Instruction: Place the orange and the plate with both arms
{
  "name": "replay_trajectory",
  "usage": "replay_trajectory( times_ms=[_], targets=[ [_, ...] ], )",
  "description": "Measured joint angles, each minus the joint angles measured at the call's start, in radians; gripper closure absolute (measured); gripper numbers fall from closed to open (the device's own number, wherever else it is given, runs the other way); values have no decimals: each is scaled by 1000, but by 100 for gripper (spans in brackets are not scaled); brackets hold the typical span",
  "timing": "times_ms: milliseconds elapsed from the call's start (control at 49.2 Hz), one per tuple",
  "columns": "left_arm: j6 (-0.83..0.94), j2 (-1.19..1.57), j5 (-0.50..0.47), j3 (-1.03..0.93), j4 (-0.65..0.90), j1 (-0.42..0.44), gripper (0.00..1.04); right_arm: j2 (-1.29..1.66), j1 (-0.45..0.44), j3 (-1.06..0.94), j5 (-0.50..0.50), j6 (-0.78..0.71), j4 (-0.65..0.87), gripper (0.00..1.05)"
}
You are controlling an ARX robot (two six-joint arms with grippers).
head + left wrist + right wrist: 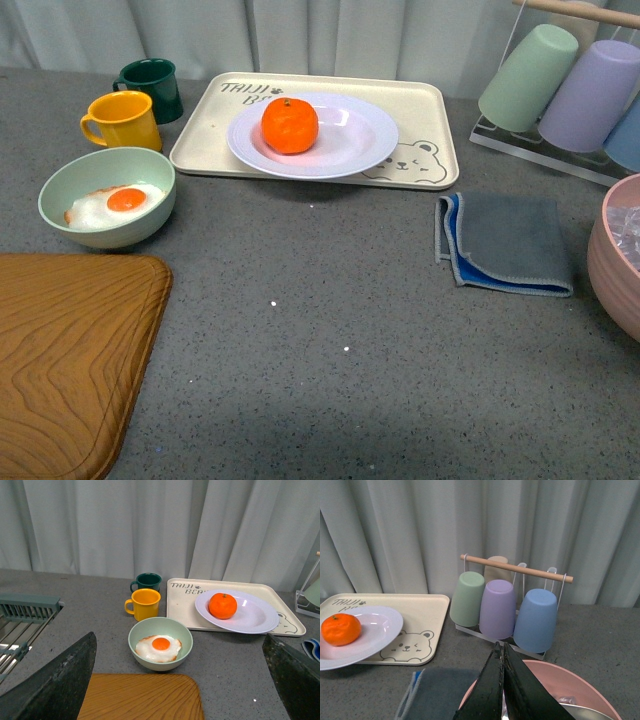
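Note:
The orange (pixel 290 125) lies in the white plate (pixel 355 145), left of its centre; the plate sits on the beige bear tray (pixel 430 120) at the back of the table. Both also show in the left wrist view, orange (pixel 222 605) in plate (pixel 255 617), and in the right wrist view, orange (pixel 340 629) in plate (pixel 377 630). Neither arm shows in the front view. My left gripper (pixel 182 680) is open and empty, nearer me than the wooden board's far end, well short of the tray. My right gripper (pixel 500 652) is shut and empty, above the pink bowl (pixel 570 685).
A pale green bowl (pixel 60 190) with a fried egg stands left of the tray, with a yellow mug (pixel 122 120) and a dark green mug (pixel 152 85) behind it. A wooden board (pixel 60 360) lies front left. A grey-blue cloth (pixel 505 240), cup rack (pixel 570 85) and pink bowl (pixel 615 260) are at right.

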Motion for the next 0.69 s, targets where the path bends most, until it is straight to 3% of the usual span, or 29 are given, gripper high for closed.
replay_trajectory(
  times_ms=[692],
  targets=[
    [0, 0, 0, 0, 0, 0, 7, -580, 0, -127, -4, 0, -444, 104]
  ],
)
